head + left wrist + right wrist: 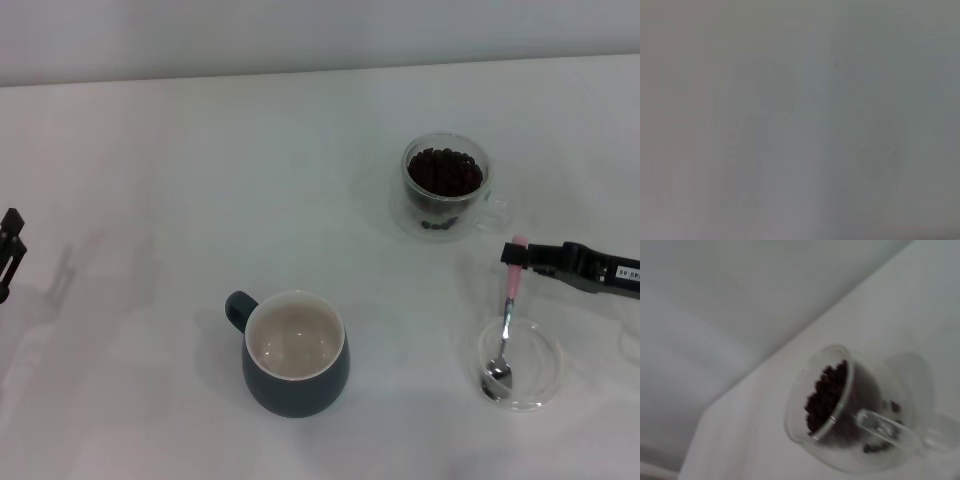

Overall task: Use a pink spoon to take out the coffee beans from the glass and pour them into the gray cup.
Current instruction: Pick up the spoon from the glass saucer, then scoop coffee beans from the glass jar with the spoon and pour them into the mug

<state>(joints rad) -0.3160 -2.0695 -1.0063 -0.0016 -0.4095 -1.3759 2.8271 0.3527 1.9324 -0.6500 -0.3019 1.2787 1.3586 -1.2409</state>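
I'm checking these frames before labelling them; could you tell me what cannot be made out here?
- Right gripper, head view: it grips the pink spoon; the arm is cut off by the edge.
- Left gripper, head view: mostly out of frame.
- Left wrist view: only a blank surface.
- Glass, right wrist view: blurred.

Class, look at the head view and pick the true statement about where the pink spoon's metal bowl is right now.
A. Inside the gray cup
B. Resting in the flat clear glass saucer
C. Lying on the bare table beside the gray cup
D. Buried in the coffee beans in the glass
B. The pink spoon has its bowl in the clear glass saucer, handle end at the right claw; the gray cup holds no spoon.
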